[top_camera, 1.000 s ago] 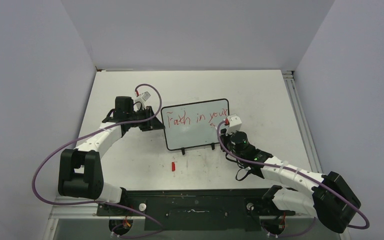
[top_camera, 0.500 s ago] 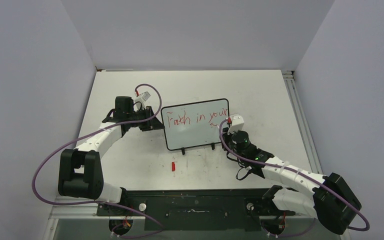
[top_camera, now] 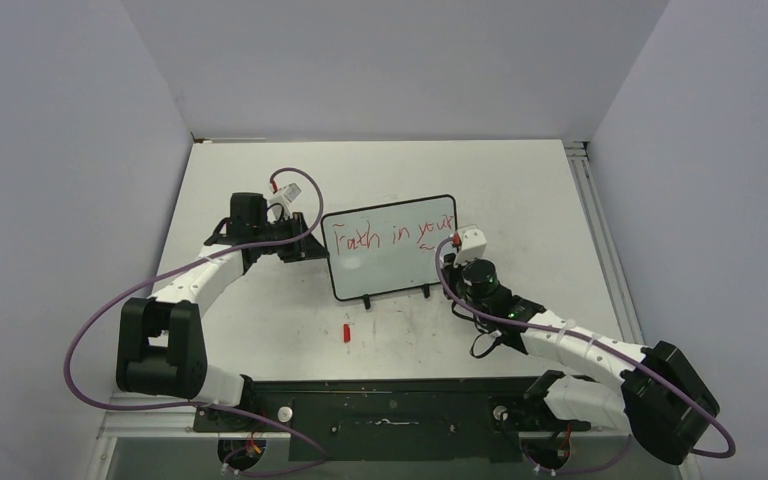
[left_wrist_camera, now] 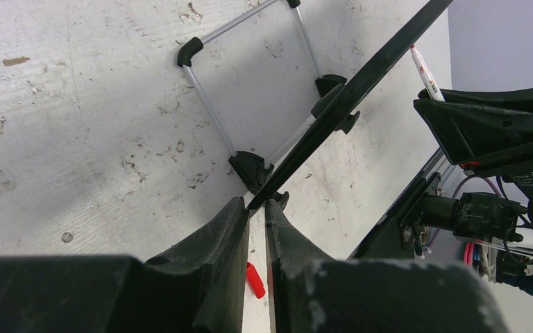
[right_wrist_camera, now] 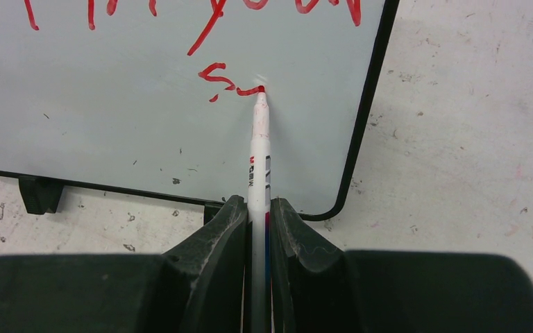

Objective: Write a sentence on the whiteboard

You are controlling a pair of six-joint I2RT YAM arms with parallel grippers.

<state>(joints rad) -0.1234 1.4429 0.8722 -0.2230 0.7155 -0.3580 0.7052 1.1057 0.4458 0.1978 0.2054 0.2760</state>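
1. Shifted since a second ago: the right arm [top_camera: 580, 350] has carried its wrist slightly toward 3 o'clock, and the red stroke under the first line has grown. The left arm [top_camera: 210, 275] has not moved.
2. The table [top_camera: 520, 190] has a scuffed white top and carries everything below.
3. The whiteboard [top_camera: 385, 270] stands on its two feet near the table centre, with its writing face toward 6 o'clock.
4. The left gripper [left_wrist_camera: 255, 206] sits at the board's 9 o'clock edge. Its fingers are nearly together, clamped on the black frame to brace it.
5. The right gripper [right_wrist_camera: 257, 208] sits at the board's 3 o'clock side, pinched tight on the marker [right_wrist_camera: 258, 152].
6. The marker tip touches the board face at the end of a fresh stroke.
7. The sentence [top_camera: 392, 236] reads about "Faith in your" on its first line. Below "your" there is an "s" and a short stroke.
8. The cap [top_camera: 346, 332] is red and lies on the table at 6 o'clock from the board, well apart from both grippers.
9. Step in hand: writing the second line, whose first word is barely begun.
10. Next move: keep light tip contact. Little room remains toward the 3 o'clock edge, so the letters probably need to stay small. The left clamp should hold firm.
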